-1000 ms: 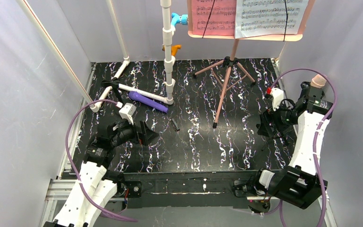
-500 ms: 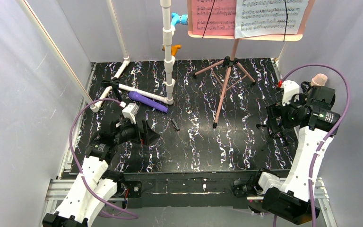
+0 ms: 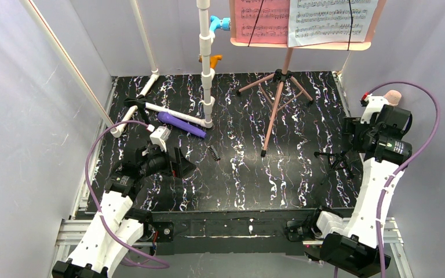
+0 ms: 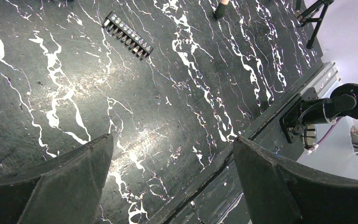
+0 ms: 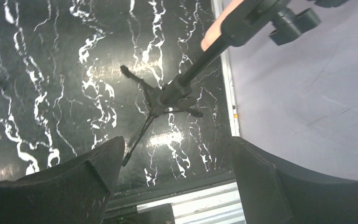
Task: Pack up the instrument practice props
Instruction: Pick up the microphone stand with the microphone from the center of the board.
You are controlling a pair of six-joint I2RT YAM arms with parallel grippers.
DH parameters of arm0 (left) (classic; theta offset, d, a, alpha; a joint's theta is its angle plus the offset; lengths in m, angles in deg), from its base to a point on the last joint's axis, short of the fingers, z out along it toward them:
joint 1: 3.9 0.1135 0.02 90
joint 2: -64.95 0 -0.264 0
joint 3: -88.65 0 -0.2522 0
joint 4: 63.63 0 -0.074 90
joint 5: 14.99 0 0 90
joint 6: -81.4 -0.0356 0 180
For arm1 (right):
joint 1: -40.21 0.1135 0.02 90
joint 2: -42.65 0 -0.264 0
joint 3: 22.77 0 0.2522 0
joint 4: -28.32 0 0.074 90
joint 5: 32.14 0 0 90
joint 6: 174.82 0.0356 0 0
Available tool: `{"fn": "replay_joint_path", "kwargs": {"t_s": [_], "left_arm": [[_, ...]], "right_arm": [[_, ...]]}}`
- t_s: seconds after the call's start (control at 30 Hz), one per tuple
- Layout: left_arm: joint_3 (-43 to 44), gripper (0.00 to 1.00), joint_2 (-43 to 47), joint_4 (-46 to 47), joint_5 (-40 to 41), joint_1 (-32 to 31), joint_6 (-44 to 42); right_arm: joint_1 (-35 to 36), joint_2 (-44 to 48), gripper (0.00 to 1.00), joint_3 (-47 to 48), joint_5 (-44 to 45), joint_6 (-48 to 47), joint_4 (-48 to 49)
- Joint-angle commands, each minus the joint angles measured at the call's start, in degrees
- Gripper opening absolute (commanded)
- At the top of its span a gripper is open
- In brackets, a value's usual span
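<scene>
Right gripper gapes empty beside the beige-pink tube on its black tripod, presumably lining up. Left gripper hangs open.

This looks like a robot test cell in a laboratory, not a home or a shop. A black table with white marble veins is closed in on three sides by plain grey-white walls. Two white robot arms, the left arm and the right arm, are fixed at its near edge on bare aluminium rails. Purple cables loop from them. A frame of white plastic pipe stands at the back.
</scene>
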Motion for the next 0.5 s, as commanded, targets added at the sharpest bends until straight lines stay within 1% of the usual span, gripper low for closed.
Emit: {"fn": "replay_joint_path", "kwargs": {"t_s": [0.0, 0.13, 0.23, 0.33, 0.47], "left_arm": [[2.19, 1.0, 0.68, -0.24, -1.5, -0.21, -0.65], [2.12, 1.0, 0.98, -0.15, -1.65, -0.21, -0.63], [2.12, 1.0, 1.12, 0.06, -1.78, -0.24, -0.54], [2.06, 1.0, 1.37, 0.11, -1.89, -0.26, -0.5], [2.01, 1.0, 1.65, 0.29, -1.87, -0.26, -0.43]], "right_arm": [[-0.2, 0.65, 0.91, -2.93, 5.37, 7.35, 11.24], [-0.26, 0.73, 0.89, -6.5, 6.79, 10.74, 18.35], [-0.28, 0.41, 0.83, -8.81, 5.59, 12.71, 22.71], [-0.28, 0.12, 0.75, -11.26, 4.46, 14.14, 26.77], [-0.27, 0.63, 0.66, -15.55, 4.74, 15.21, 33.32]]}}
